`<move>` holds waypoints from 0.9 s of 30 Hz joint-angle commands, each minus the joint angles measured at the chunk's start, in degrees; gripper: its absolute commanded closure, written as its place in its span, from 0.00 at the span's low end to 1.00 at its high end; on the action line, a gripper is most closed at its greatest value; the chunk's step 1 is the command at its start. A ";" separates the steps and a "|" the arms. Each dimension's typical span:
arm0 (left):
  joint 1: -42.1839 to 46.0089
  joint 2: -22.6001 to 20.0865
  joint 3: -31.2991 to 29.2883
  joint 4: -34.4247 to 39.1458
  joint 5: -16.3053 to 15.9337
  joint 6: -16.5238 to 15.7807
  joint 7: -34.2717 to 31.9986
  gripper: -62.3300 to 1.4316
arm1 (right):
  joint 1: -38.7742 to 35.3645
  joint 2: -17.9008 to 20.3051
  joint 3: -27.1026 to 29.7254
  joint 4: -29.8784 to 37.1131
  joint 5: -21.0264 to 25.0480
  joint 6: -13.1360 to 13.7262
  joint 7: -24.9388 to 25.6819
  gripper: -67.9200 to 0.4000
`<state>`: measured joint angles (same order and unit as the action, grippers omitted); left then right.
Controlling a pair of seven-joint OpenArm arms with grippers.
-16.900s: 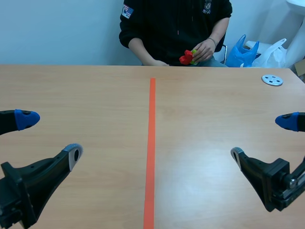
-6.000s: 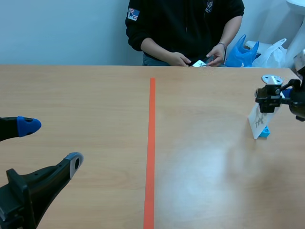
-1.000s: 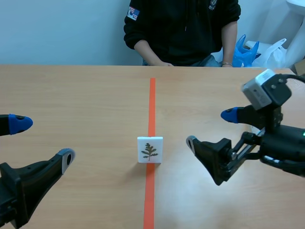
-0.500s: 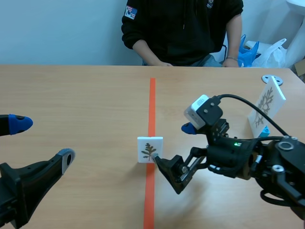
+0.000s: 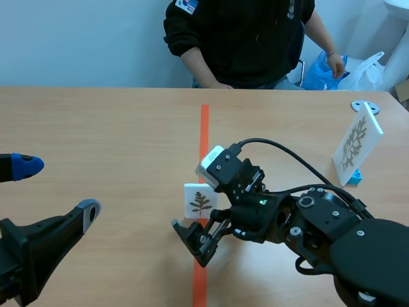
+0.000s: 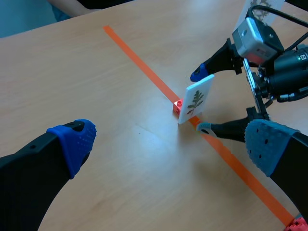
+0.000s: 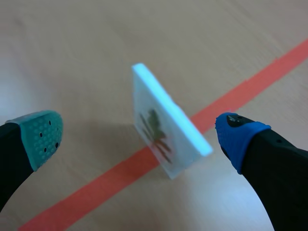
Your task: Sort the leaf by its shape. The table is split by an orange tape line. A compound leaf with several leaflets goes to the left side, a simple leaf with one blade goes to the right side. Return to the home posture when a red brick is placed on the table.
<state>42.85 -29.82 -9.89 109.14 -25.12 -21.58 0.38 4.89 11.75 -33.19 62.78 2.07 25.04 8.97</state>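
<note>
Fingers of the right tool [image 7: 138,130] stand apart, leaf card [image 7: 161,137] upright between them. The left tool [image 6: 173,142] gapes wide too.

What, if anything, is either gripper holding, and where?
Nothing. The right gripper stands open around the leaf card, not touching; the left gripper is open, empty.

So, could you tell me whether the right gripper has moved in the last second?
Yes. From well right of the orange tape line, the right gripper has swung left onto it, its open fingers now flanking the leaf card.
</note>
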 commanded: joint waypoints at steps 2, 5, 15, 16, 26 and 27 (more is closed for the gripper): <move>-0.17 0.26 0.11 1.18 -0.61 -0.24 -0.94 0.00 | 0.85 0.28 -0.22 0.46 0.42 -2.19 0.92 0.19; -0.17 0.26 0.11 1.18 -0.61 -0.24 -0.94 0.00 | 0.83 0.28 -0.81 0.35 0.42 -4.59 1.11 0.37; -0.17 0.26 0.11 1.18 -0.61 -0.24 -0.92 0.00 | 0.83 0.26 -0.92 0.35 0.42 -6.01 1.31 0.69; -0.17 0.26 0.11 1.18 -0.61 -0.24 -0.92 0.00 | 0.83 0.26 -0.92 0.35 0.42 -6.01 1.27 0.70; -0.17 0.26 0.11 1.18 -0.61 -0.24 -0.92 0.00 | 0.81 0.28 -0.90 0.35 0.42 -5.99 0.87 0.95; -0.17 0.26 0.11 1.18 -0.61 -0.24 -0.92 0.00 | 0.81 0.28 -0.90 0.35 0.42 -5.99 0.90 0.96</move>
<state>42.85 -29.82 -9.89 109.14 -25.12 -21.58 0.38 4.86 11.90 -34.22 62.35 1.91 19.22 8.97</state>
